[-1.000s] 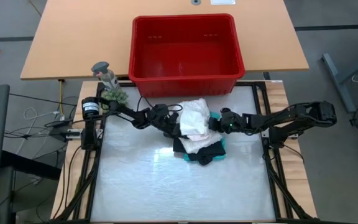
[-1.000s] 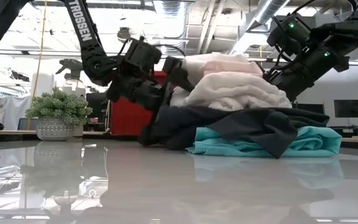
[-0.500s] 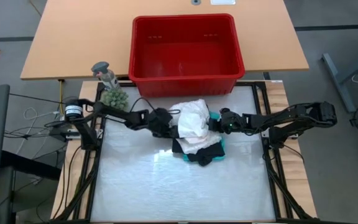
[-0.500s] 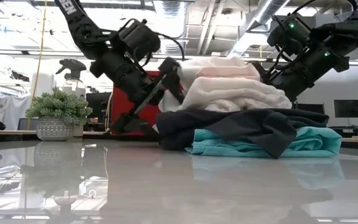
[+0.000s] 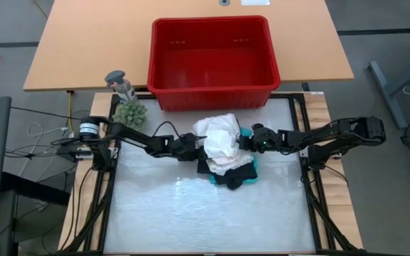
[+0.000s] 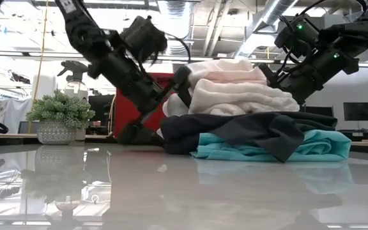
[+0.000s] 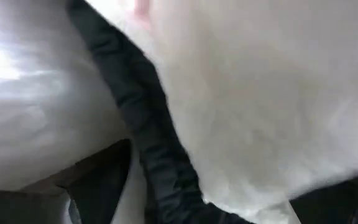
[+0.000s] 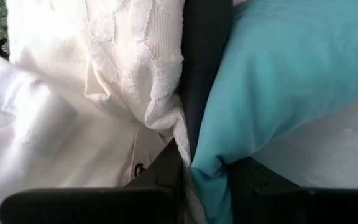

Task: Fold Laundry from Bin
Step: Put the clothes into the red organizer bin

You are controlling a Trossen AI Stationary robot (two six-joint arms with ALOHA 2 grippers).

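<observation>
My spread left gripper point(image 5: 194, 144) sits against the left side of the folded stack of soft laundry point(image 5: 225, 149), mid-table, just before the red slotted plastic bin point(image 5: 213, 60). My right gripper point(image 5: 249, 141) pinches the stack's opposite edge.

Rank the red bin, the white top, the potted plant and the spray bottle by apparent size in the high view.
1. red bin
2. white top
3. potted plant and spray bottle: they look alike, so no ranking between them.
</observation>
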